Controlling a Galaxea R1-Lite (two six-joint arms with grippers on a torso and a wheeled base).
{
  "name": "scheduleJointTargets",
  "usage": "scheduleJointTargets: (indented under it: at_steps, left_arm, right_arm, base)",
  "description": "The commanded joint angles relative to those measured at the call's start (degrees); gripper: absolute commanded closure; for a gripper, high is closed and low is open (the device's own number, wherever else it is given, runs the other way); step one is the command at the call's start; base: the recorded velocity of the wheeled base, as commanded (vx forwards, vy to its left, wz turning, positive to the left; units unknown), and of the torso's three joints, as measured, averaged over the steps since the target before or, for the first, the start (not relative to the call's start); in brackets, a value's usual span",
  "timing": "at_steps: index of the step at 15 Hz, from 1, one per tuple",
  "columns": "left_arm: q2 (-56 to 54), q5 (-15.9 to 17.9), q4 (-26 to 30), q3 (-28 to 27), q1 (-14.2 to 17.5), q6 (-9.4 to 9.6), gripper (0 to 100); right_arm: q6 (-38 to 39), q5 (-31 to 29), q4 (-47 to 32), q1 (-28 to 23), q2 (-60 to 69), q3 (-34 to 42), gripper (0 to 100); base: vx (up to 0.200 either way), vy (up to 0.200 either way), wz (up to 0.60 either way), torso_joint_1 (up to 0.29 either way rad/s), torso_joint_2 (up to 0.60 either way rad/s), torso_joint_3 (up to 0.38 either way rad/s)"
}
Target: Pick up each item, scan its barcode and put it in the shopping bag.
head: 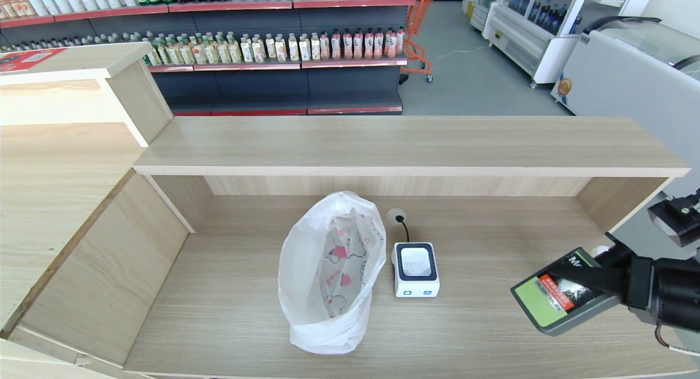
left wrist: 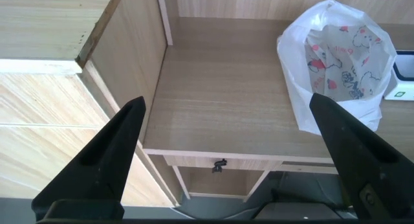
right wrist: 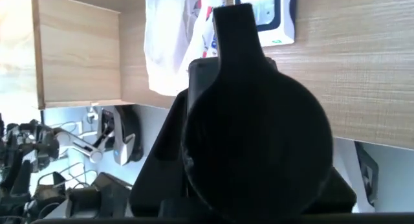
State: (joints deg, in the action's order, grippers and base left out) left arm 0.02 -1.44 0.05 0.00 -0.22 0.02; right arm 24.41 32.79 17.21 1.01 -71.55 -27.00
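Note:
A flat box [head: 552,299] with a green face and a red and black label hangs tilted over the right side of the counter, right of the scanner [head: 415,268]. My right gripper [head: 593,280] is shut on it. The white shopping bag [head: 328,269] stands open just left of the scanner, with a printed pattern inside. In the right wrist view the held box's dark bulk [right wrist: 252,133] hides most of the scene; the bag [right wrist: 171,43] and scanner [right wrist: 278,17] peek past it. My left gripper [left wrist: 226,153] is open over the counter's near edge, left of the bag [left wrist: 336,62].
The wooden counter [head: 492,335] has a raised shelf [head: 404,144] along its back and side walls at left and right. A cable runs from the scanner to a hole [head: 396,215] in the counter. Store shelves with bottles stand beyond.

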Motion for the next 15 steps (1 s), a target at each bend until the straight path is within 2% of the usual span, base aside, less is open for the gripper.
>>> scheduleJointTargets:
  at_steps: [1, 3, 4, 5, 6, 9, 10, 12, 13, 15]
  left_arm:
    - [0.0, 0.0, 0.0, 0.0, 0.0, -0.02, 0]
    - [0.0, 0.0, 0.0, 0.0, 0.0, -0.02, 0]
    - [0.0, 0.0, 0.0, 0.0, 0.0, -0.02, 0]
    - [0.0, 0.0, 0.0, 0.0, 0.0, 0.06, 0]
    - [0.0, 0.0, 0.0, 0.0, 0.0, -0.02, 0]
    - [0.0, 0.0, 0.0, 0.0, 0.0, -0.02, 0]
    - [0.0, 0.0, 0.0, 0.0, 0.0, -0.02, 0]
    - [0.0, 0.0, 0.0, 0.0, 0.0, -0.02, 0]
    - [0.0, 0.0, 0.0, 0.0, 0.0, -0.02, 0]
    - [0.0, 0.0, 0.0, -0.1, 0.0, -0.02, 0]
  right_arm:
    - [-0.1, -5.4, 2.9, 4.3, -5.4, -0.9, 100]
    - [-1.1, -15.2, 8.6, 8.6, -12.8, -1.7, 100]
    - [-2.9, -21.2, 14.1, 10.2, -19.3, -2.7, 100]
    - [-3.6, -23.7, 17.8, 11.1, -23.6, -3.6, 100]
    - [-3.7, -24.3, 20.3, 11.7, -26.6, -4.4, 100]
    - [-3.7, -24.4, 21.5, 13.8, -30.8, -6.2, 100]
    - [-3.6, -24.3, 21.5, 16.7, -34.0, -8.0, 100]
    - [-3.8, -24.6, 25.0, 18.9, -38.8, -10.4, 100]
    - [-5.0, -24.7, 28.1, 19.6, -41.5, -11.1, 100]
    - [-12.4, -24.5, 31.9, 19.6, -44.6, -11.2, 100]
  base:
    - [0.000, 0.000, 0.00, 0.000, 0.00, 0.000]
    - [0.000, 0.000, 0.00, 0.000, 0.00, 0.000]
    - [0.000, 0.000, 0.00, 0.000, 0.00, 0.000]
    - [0.000, 0.000, 0.00, 0.000, 0.00, 0.000]
    - [0.000, 0.000, 0.00, 0.000, 0.00, 0.000]
    - [0.000, 0.000, 0.00, 0.000, 0.00, 0.000]
    - [0.000, 0.000, 0.00, 0.000, 0.00, 0.000]
    - [0.000, 0.000, 0.00, 0.000, 0.00, 0.000]
    - [0.000, 0.000, 0.00, 0.000, 0.00, 0.000]
    - [0.000, 0.000, 0.00, 0.000, 0.00, 0.000]
